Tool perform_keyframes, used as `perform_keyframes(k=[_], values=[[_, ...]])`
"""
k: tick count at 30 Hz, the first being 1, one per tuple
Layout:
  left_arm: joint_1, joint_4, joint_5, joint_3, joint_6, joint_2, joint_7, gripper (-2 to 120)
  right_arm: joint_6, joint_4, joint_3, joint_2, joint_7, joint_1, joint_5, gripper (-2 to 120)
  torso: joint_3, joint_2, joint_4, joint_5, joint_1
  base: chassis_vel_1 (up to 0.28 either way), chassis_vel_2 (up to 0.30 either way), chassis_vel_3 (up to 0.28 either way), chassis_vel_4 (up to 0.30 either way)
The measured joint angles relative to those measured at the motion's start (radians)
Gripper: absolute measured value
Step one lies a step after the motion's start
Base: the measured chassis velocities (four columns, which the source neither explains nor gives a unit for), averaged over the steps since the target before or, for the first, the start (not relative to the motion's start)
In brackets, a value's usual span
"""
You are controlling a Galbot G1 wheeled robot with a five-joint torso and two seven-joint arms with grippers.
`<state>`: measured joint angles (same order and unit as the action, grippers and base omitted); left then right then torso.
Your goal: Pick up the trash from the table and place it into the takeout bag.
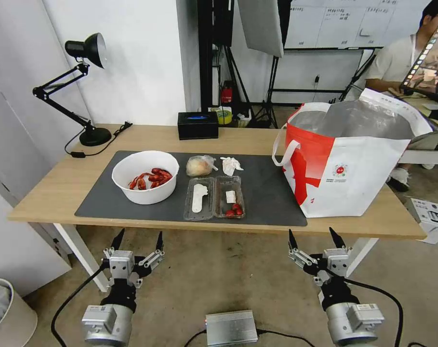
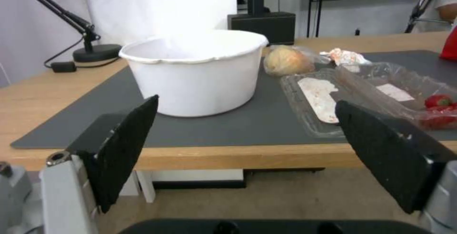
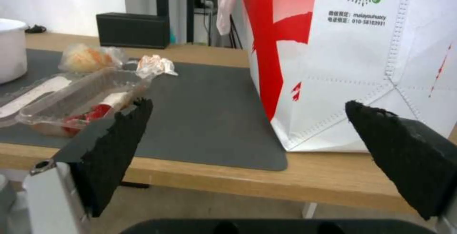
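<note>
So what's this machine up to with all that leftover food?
Nothing is being handled yet. The left pincer and right pincer both hang open in front of the table, holding nothing. On the grey mat sit a white bowl of crayfish, an open clamshell, a small clear bag and a crumpled tissue. The takeout bag stands open on the right.

We counted one white bowl (image 1: 144,176) holding several red crayfish (image 1: 151,178), too tangled to number. There was one clear clamshell (image 1: 214,197), one small clear bag (image 1: 200,166) and one crumpled tissue (image 1: 231,165): three pieces of trash. We saw one takeout bag (image 1: 353,159), one black tissue box (image 1: 197,125), one desk lamp (image 1: 79,86) and one grey mat (image 1: 272,193) on one table (image 1: 50,193).
</note>
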<state>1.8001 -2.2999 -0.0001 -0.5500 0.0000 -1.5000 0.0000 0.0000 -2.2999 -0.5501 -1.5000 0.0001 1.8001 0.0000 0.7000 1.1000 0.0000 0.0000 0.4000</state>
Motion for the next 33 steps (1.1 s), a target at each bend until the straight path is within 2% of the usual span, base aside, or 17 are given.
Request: perform_keyframes(k=[17,20,21,23,25,27,30,33], values=[[-0.005,0.001,-0.004,0.0,0.0,0.003,-0.001,100,-0.004,-0.001,-0.004,0.009,0.005,-0.002,0.009,100,0.0,0.0,0.0001,0.0001,0.0,0.0,0.0,0.0,0.0],[-0.074,0.018,-0.067,0.001,0.048,0.054,-0.027,100,-0.063,-0.018,-0.065,0.099,0.069,-0.021,0.097,100,0.0,0.0,0.0002,0.0,0.0,0.0,0.0,0.0,0.0],[-0.074,0.018,-0.067,0.001,0.048,0.054,-0.027,100,-0.063,-0.018,-0.065,0.099,0.069,-0.021,0.097,100,0.0,0.0,0.0002,0.0,0.0,0.0,0.0,0.0,0.0],[-0.173,0.043,-0.156,0.004,0.117,0.125,-0.066,100,-0.122,-0.035,-0.123,0.188,0.133,-0.041,0.183,100,0.0,0.0,-0.0001,0.0,0.0,0.0,0.0,0.0,0.0],[-0.196,0.049,-0.178,0.005,0.133,0.142,-0.076,100,-0.139,-0.04,-0.14,0.213,0.151,-0.047,0.208,100,0.0,0.0,-0.0001,0.0,0.0,0.0,0.0,0.0,0.0],[-0.279,0.069,-0.253,0.006,0.19,0.203,-0.109,100,-0.206,-0.059,-0.206,0.313,0.222,-0.068,0.306,100,0.0,0.0,-0.0005,0.0002,0.0,0.0,0.0,0.0,0.0],[-0.291,0.073,-0.265,0.007,0.2,0.212,-0.114,100,-0.231,-0.067,-0.24,0.367,0.256,-0.083,0.361,100,0.0,0.0,0.0,-0.0004,0.0,0.0,0.0,0.0,0.0],[-0.292,0.073,-0.266,0.007,0.201,0.213,-0.115,100,-0.223,-0.066,-0.243,0.38,0.256,-0.088,0.382,100,0.0,0.0,0.0003,0.0005,0.0,0.0,0.0,0.0,0.0]])
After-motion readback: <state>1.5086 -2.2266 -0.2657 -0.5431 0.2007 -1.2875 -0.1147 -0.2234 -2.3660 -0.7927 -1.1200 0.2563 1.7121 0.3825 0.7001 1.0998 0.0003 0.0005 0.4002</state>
